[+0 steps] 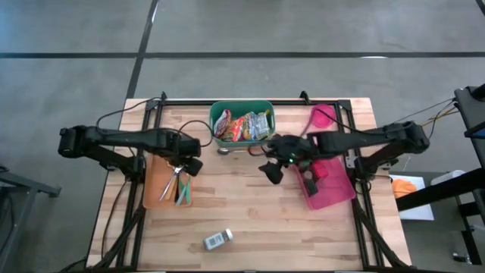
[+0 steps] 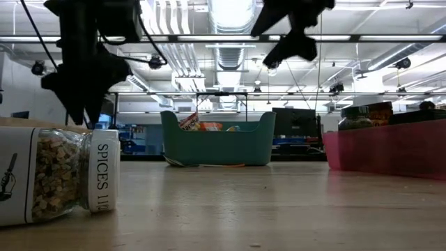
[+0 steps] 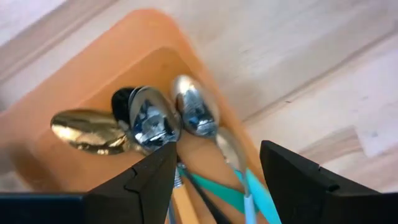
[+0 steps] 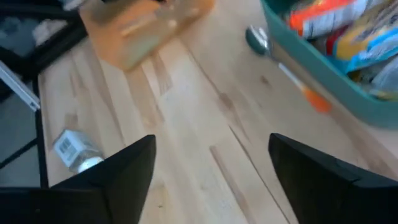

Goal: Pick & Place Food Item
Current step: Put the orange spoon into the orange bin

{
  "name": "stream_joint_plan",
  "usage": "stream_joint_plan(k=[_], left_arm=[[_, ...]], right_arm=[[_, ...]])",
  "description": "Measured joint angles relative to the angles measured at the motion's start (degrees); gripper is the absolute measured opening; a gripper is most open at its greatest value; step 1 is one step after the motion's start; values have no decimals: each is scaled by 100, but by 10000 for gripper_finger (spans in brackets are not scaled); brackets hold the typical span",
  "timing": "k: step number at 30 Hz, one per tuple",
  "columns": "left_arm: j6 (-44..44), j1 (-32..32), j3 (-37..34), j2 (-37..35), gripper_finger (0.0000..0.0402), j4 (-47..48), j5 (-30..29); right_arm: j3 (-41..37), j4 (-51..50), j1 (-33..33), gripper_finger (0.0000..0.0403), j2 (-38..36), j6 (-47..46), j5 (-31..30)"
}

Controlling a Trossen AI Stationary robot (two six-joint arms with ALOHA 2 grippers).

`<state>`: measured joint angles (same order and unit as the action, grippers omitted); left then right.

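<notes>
We see the left arm reaching in from the left edge of the tabletop, stretched almost level, its wrist bent down over the orange tray. The left claw hangs just above the tray's far end. In the left wrist view its two dark fingers stand apart with nothing between them, and the spoons lie below the gap: one gold bowl, two or three silver bowls, teal handles running under the fingers. We cannot tell whether any fingertip touches a spoon.

The right arm comes in from the right edge, also nearly level, elbow near the pink bin. The right claw sits over bare wood between the pink bin and the green basket, raised off the tabletop as the low view shows. In the right wrist view its fingers are spread wide and empty.

The food items stay in the green basket at the far middle of the tabletop: several bright snack packets, piled together. A spoon with an orange handle lies on the wood just beside the basket's near wall.

A spice jar lies on its side near the front edge, well apart from both claws; its label reads "SPICES" in the low view.
</notes>
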<state>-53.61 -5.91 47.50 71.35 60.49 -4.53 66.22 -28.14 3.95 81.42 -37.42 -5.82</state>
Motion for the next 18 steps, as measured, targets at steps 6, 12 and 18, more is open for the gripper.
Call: stream_joint_plan(k=[6, 12, 18], left_arm=[[625, 17, 334, 0, 236, 52, 2], [1628, 355, 730, 0, 236, 63, 10], [1780, 559, 818, 0, 236, 66, 11]], right_arm=[[0, 66, -512, 237, 748, 239, 605], [315, 213, -669, 173, 1399, 571, 589], [1432, -288, -839, 98, 2331, 1316, 585]])
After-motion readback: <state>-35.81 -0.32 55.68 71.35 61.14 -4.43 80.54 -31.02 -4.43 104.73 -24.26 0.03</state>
